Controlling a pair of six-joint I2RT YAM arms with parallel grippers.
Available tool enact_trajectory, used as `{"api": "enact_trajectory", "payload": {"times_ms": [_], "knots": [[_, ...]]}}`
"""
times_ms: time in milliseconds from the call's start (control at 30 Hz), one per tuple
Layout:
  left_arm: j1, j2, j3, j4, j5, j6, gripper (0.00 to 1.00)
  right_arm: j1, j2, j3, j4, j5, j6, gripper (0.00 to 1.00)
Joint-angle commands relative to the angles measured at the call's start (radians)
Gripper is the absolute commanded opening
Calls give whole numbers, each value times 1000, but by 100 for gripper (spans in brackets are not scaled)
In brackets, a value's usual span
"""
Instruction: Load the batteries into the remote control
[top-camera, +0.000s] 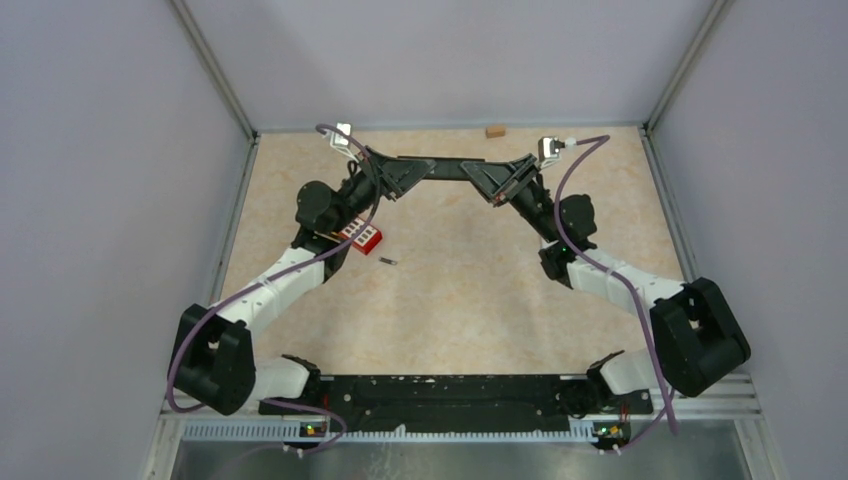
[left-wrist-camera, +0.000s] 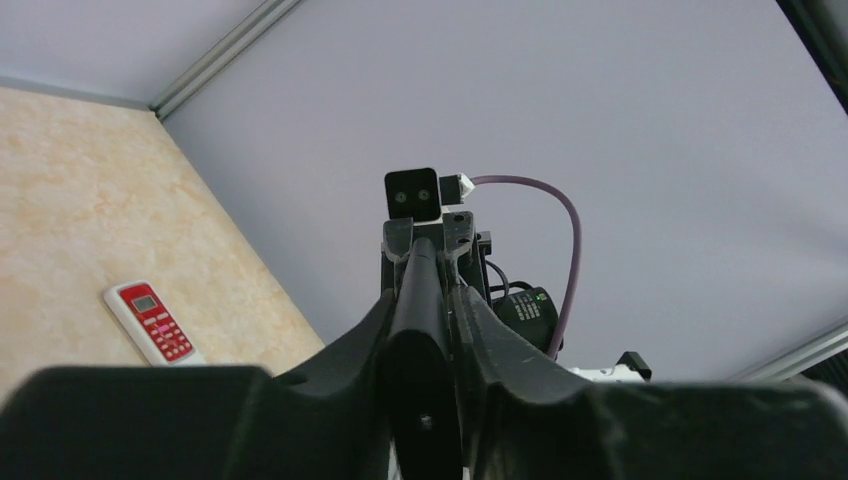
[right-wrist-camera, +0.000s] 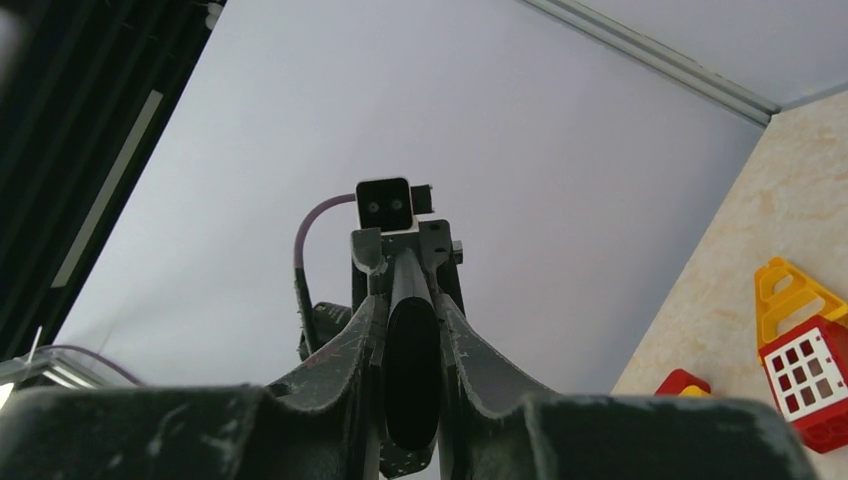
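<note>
Top external view: the black remote control is held aloft, grasped at its ends by the left claw and the right claw. One battery lies on the worktop below. If the arms are drawn apart unevenly, the remote may be twisted or dropped.

a beige marbled tabletop carries a tiny dark cylindrical battery near a red plastic toy block with white window panes, a small tan wooden block at the far edge, and a red-and-white remote control.
</note>
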Motion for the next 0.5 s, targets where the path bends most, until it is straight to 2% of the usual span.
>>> {"api": "enact_trajectory", "payload": {"times_ms": [0,67,100,167,233,300,467], "knots": [[0,-14,-6,78,17,7,22,8,-3,11,23,10,-35,1],[2,-18,-6,68,18,27,9,8,-4,8,22,-10,-52,12],[1,-20,-4,56,20,38,2,4,-7,8,22,-27,-70,24],[6,-20,9,30,50,65,0,-12,-4,31,-7,-111,-117,46],[14,-17,29,-11,116,90,0,-39,1,65,-75,-209,-161,61],[27,-13,39,-26,173,96,0,-65,8,82,-75,-315,-179,67],[63,-8,65,-42,301,100,0,-81,-4,106,-140,-468,-259,66]]}}
